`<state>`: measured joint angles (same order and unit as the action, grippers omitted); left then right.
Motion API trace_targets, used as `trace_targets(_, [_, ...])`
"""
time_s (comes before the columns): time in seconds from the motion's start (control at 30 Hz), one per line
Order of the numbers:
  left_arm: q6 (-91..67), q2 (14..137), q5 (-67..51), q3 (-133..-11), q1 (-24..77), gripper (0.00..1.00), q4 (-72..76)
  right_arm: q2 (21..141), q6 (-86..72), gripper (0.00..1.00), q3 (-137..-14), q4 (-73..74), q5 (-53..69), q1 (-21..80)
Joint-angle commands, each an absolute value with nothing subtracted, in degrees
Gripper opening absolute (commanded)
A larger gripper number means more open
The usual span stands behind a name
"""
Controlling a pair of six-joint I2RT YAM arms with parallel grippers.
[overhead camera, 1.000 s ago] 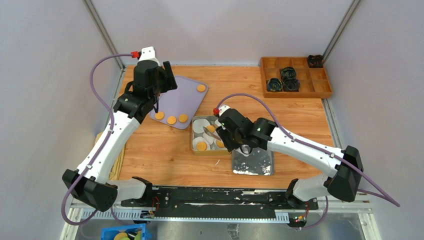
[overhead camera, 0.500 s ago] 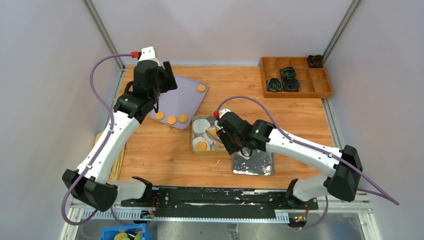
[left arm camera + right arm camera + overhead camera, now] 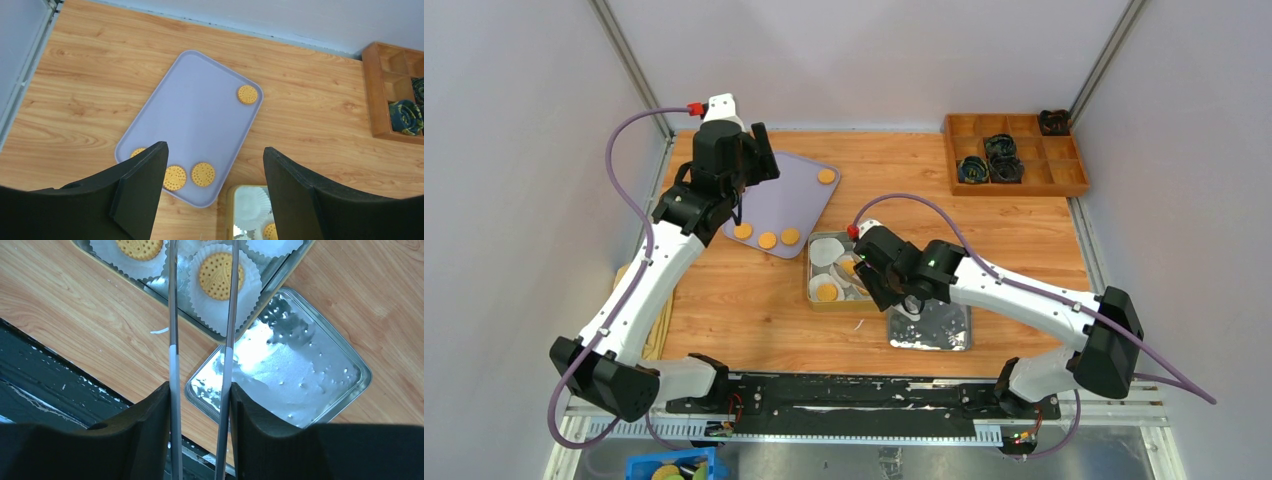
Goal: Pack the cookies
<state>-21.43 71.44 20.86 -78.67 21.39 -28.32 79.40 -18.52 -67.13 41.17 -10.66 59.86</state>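
Wooden tabletop (image 3: 984,230) inside a grey-walled cell. We see four small round orange-yellow cookies (image 3: 203,174) on a flat lilac plastic tray (image 3: 200,115) at far left. Three are bunched along its near edge and one sits alone at a far corner. Just beside the tray's near corner is an open square metal tin (image 3: 812,290) lined with white pleated paper cups (image 3: 220,305). At least two cups already hold a cookie. Shiny square tin lid (image 3: 290,370) lies right against the tin's near-right side; we cannot tell if they touch.

Right end effector (image 3: 200,390) is clamped on a pair of thin metal tongs (image 3: 173,330), whose long axis runs from the fingers out over the tin. One filled cup shows between the two tong arms in the wrist view. The tips are cut off, so we cannot tell whether they pinch anything. Left end effector (image 3: 214,148) hangs above the tray, jaws wide apart, holding nothing.

We judge packing partly done. Key relation: the remaining cookies lie farther out and to the left of the tongs, past the tin's far-left corner. Left arm is nearer, but the right one carries the tool, so it likely has to swing over. The near-edge trio is closest.
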Motion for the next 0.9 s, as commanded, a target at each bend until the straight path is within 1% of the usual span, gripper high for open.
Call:
trace_targets(0.0, [-20.91, 71.75, 20.48, -78.29, 21.01, 0.76, -27.16, 78.36, -19.25, 0.49, -69.73, 40.92, -12.11, 60.79])
trace_targets(0.1, [-20.77, 71.64, 20.4, -78.36, 21.01, 0.76, -26.99, 78.49, -19.25, 0.51, -70.25, 40.65, -11.36, 60.73])
trace_targets(0.17, [-20.66, 71.56, 20.16, -78.34, 21.01, 0.76, -26.99, 78.77, -19.27, 0.54, -70.42, 40.54, -11.05, 60.73])
trace_targets(0.2, [-20.59, 71.51, 20.09, -78.31, 21.01, 0.76, -26.99, 78.88, -19.18, 0.55, -70.56, 40.42, -11.03, 60.73])
trace_targets(0.27, [-20.42, 71.46, 20.04, -78.23, 21.01, 0.76, -26.99, 78.86, -19.26, 0.53, -70.87, 40.26, -11.59, 60.73])
trace_targets(0.3, [-20.33, 71.46, 20.11, -78.31, 21.01, 0.76, -27.02, 78.65, -19.17, 0.51, -71.05, 40.24, -12.16, 60.76])
trace_targets(0.37, [-20.22, 71.31, 20.17, -78.36, 21.01, 0.76, -27.07, 78.01, -18.98, 0.43, -71.68, 40.25, -13.91, 60.73])
trace_targets(0.4, [-20.22, 71.31, 20.21, -78.42, 21.01, 0.76, -27.04, 77.89, -18.53, 0.42, -72.22, 40.25, -14.54, 60.71])
trace_targets(0.53, [-20.35, 71.29, 20.09, -78.7, 21.01, 0.76, -26.69, 78.26, -16.33, 0.44, -75.21, 39.68, -18.53, 60.52])
trace_targets(0.63, [-20.43, 71.35, 20.04, -78.71, 21.01, 0.76, -26.49, 80.08, -14.13, 0.46, -77.59, 38.21, -20.04, 59.28])
trace_targets(0.73, [-20.29, 71.28, 20.47, -78.71, 21.01, 0.76, -26.57, 83.11, -11.56, 0.46, -80.22, 35.41, -20.13, 57.04])
trace_targets(0.87, [-20.0, 71.56, 20.72, -78.43, 21.01, 0.76, -26.46, 91.05, -8.77, 0.46, -84.86, 31.18, -17.72, 52.51])
